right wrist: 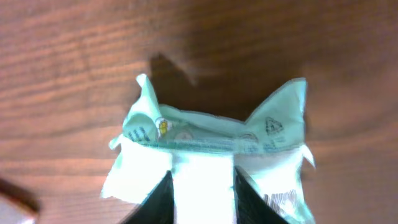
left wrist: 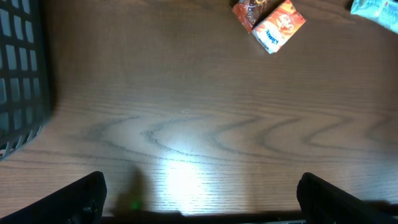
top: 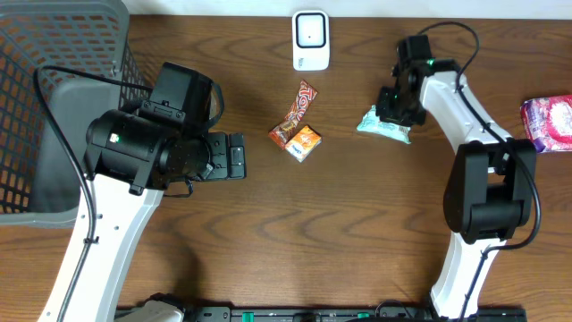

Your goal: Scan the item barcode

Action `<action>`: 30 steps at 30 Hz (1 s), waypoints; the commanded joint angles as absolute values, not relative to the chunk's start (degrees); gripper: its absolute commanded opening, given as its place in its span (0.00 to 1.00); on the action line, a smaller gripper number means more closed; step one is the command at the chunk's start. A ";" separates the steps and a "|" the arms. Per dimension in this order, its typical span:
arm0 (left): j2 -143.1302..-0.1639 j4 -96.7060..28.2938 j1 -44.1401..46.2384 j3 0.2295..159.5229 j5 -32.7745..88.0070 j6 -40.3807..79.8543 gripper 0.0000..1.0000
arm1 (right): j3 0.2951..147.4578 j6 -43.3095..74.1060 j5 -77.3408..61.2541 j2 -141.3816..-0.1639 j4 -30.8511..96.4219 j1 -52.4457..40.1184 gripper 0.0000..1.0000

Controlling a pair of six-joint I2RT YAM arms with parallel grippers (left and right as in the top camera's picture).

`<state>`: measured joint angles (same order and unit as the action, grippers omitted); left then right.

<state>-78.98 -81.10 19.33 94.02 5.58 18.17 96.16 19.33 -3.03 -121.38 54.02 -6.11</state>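
The pale green packet (top: 384, 126) lies flat on the table, long axis left-right, directly beneath the right gripper (right wrist: 202, 182), whose part-spread fingers straddle it, grip unclear, with the white scanner (top: 310, 40) beyond it to the left.

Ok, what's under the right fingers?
A pale green packet lying on the table; its lower middle sits between the fingers, whose tips hide part of it.

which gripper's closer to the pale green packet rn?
Right. The right gripper sits directly over the pale green packet; the left gripper is far across the table, past the orange snack box.
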 commanded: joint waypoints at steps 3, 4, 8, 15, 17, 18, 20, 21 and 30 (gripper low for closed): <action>-78.98 -81.38 19.14 94.91 4.67 18.04 0.98 | 105.91 19.25 -3.44 -118.02 64.16 -6.02 0.63; -78.98 -81.38 19.14 94.91 4.67 18.04 0.98 | 106.13 19.25 -3.44 -117.95 65.95 -6.17 0.72; -78.98 -81.38 19.14 94.91 4.67 18.04 0.98 | 104.53 17.91 -2.85 -118.26 70.94 -6.74 0.89; -78.98 -81.38 19.14 94.91 4.67 18.04 0.98 | 98.74 10.79 -0.38 -118.26 60.42 -4.84 0.99; -78.98 -81.38 19.14 94.91 4.67 18.04 0.98 | 97.78 0.21 -7.31 -118.28 56.86 -3.73 0.99; -78.98 -81.38 19.14 94.91 4.67 18.04 0.98 | 97.30 -6.15 -12.05 -118.30 55.88 -3.25 0.99; -78.98 -81.38 19.14 94.91 4.67 18.04 0.98 | 96.44 -18.94 -20.21 -118.39 55.72 -2.39 0.99; -78.98 -81.38 19.14 94.91 4.67 18.04 0.98 | 96.07 -22.70 -21.87 -118.41 55.77 -2.17 0.99; -78.98 -81.38 19.14 94.91 4.64 18.04 0.98 | 92.73 -32.29 -17.76 -120.38 51.77 -2.55 0.99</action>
